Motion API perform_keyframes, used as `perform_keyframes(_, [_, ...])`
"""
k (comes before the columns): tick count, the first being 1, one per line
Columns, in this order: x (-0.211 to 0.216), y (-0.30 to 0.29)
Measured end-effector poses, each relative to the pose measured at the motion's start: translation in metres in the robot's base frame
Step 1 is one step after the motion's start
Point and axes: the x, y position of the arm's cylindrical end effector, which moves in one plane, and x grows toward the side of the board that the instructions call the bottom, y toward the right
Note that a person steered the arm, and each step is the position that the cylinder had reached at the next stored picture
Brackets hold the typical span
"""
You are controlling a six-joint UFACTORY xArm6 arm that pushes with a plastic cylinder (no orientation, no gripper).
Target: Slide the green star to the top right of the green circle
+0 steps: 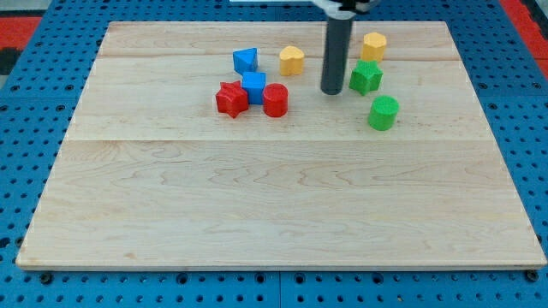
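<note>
The green star (366, 76) lies near the view's top right of the wooden board. The green circle (383, 113) lies just below it and slightly to its right, with a small gap between them. My tip (332, 91) rests on the board just left of the green star, close to its left side; I cannot tell if it touches. The dark rod rises from the tip out of the view's top.
A yellow block (373, 45) sits above the green star. A yellow heart-like block (292, 60) sits left of the rod. Further left cluster a blue block (246, 60), a blue cube (253, 86), a red star (231, 98) and a red cylinder (275, 100).
</note>
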Motion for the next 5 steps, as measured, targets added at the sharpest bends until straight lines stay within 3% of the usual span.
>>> perform_keyframes(1, [-0.017, -0.011])
perform_keyframes(3, [-0.037, 0.051])
perform_keyframes(5, [-0.064, 0.017])
